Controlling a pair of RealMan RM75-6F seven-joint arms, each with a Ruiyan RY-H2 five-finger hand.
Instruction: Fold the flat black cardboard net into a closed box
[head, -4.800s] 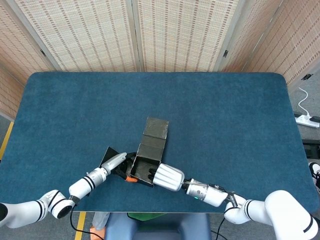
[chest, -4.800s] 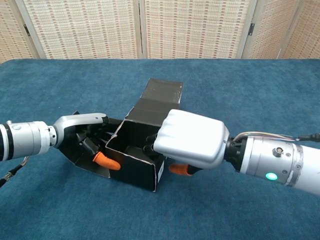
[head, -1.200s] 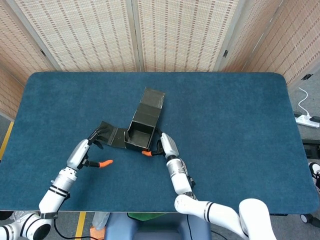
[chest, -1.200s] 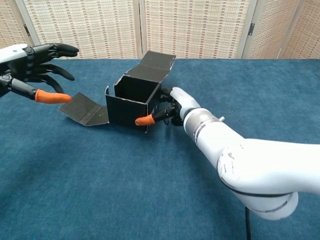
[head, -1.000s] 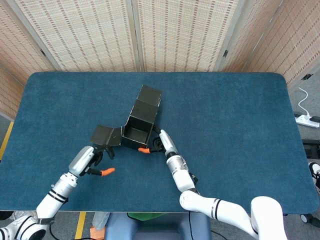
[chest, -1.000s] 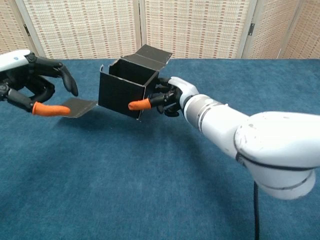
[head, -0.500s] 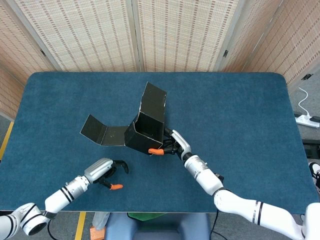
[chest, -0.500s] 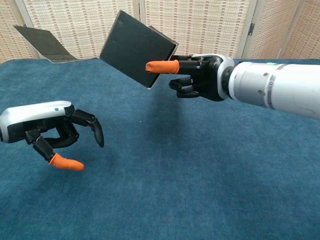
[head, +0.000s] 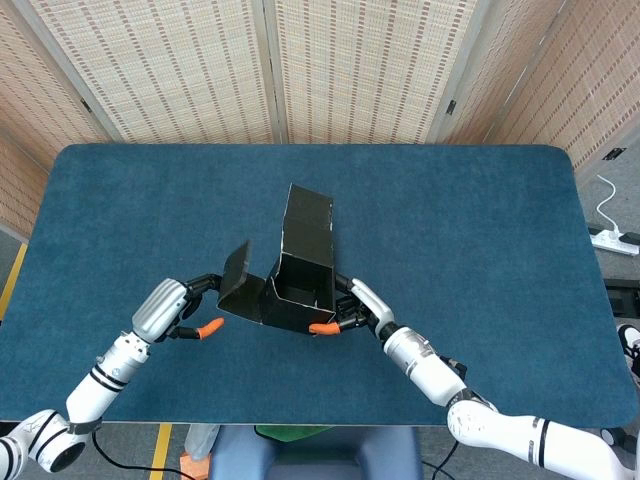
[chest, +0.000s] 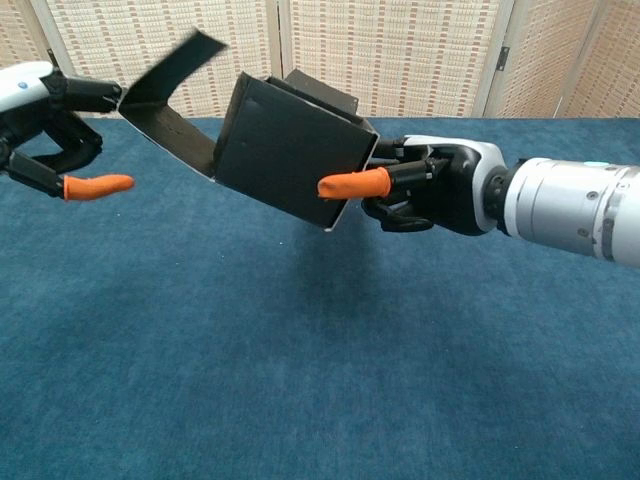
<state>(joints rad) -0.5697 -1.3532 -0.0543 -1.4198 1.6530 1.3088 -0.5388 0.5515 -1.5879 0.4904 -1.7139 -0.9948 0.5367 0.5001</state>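
Right hand (chest: 420, 190) grips the near-right wall of the black cardboard box (chest: 290, 150), orange-tipped thumb laid across the outer face, other fingers on the far side of that edge; chest view shows the box clear of the tabletop (chest: 300, 380) and tilted, shadow on the cloth beneath it. Head view: body already squared up, open mouth facing up, walls standing.

Left hand (chest: 50, 120) sits just beside the loose side flap (chest: 165, 90), fingers spread, orange thumb tip pointing toward the box. It is at the flap's outer edge, but I cannot tell whether the upper fingers touch it; nothing is clasped, so I log it as empty and spread.

Beyond the mouth, the tall lid panel (head: 308, 225) stands up at the far side, not yet folded over.

Step in hand, as I judge it: closing stage. Body formed; side flap and lid still open.

Next move likely calls for the left hand to push the side flap inward over the mouth while the right hand steadies the body, then the lid to come down and tuck. Risk: single-wall hold may let the box twist under the push.

Surface: dark blue cloth-covered tabletop. Room: woven folding screens (head: 350, 70) behind; a white power strip (head: 612, 240) on the floor at far right
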